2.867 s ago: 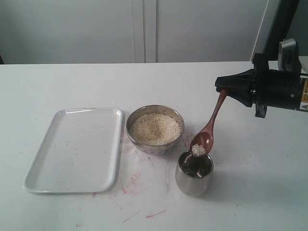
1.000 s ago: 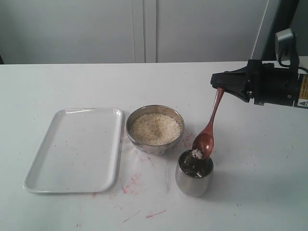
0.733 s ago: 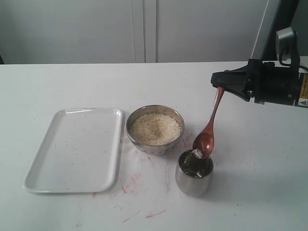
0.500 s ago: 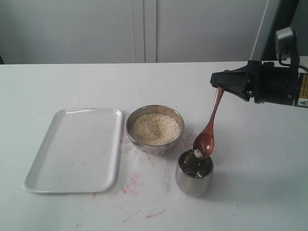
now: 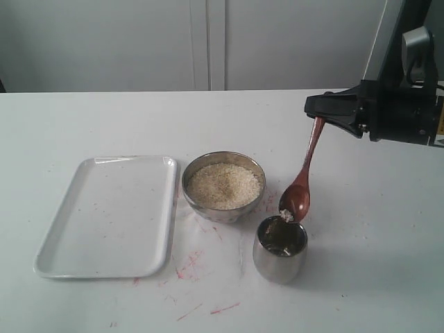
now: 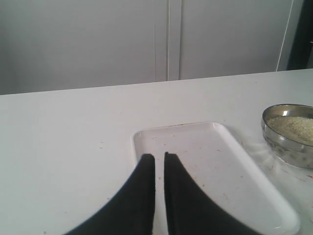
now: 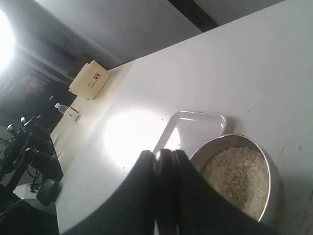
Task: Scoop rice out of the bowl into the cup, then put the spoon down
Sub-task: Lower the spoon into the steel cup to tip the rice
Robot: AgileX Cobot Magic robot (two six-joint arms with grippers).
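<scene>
From the exterior view, the label [image 5: 440, 126] on your right arm is a yellow-orange strip. It is cut off by the frame edge and its print is too small to read. Your right gripper [image 5: 316, 112] is clamped on the top of the spoon [image 5: 303, 177] handle. The spoon hangs steeply below the gripper, with its scoop just over the far rim of the cup [image 5: 279, 255]. A small clump of rice [image 5: 286, 216] sits at the scoop's lowest edge. The bowl [image 5: 223, 212] stands below the gripper and off to its left, close beside the cup. The white tray [image 5: 104, 216] is further out on that side.

In the left wrist view, your left gripper [image 6: 159, 162] holds nothing, and its fingers are drawn together to a thin slit. The tray [image 6: 210, 169] lies directly beyond the fingertips. The bowl [image 6: 287, 147] is past the tray and partly cut off by the frame.

In the right wrist view, the right gripper [image 7: 164, 164] is closed tight around the dark spoon handle [image 7: 164, 157], and the fingers hide the scoop. The bowl [image 7: 275, 193] of rice [image 7: 237, 178] sits close beside the fingertips, with the tray [image 7: 195, 126] beyond it. A beige box [image 7: 89, 78] far off bears a small chequered mark, but any writing on it is illegible.
</scene>
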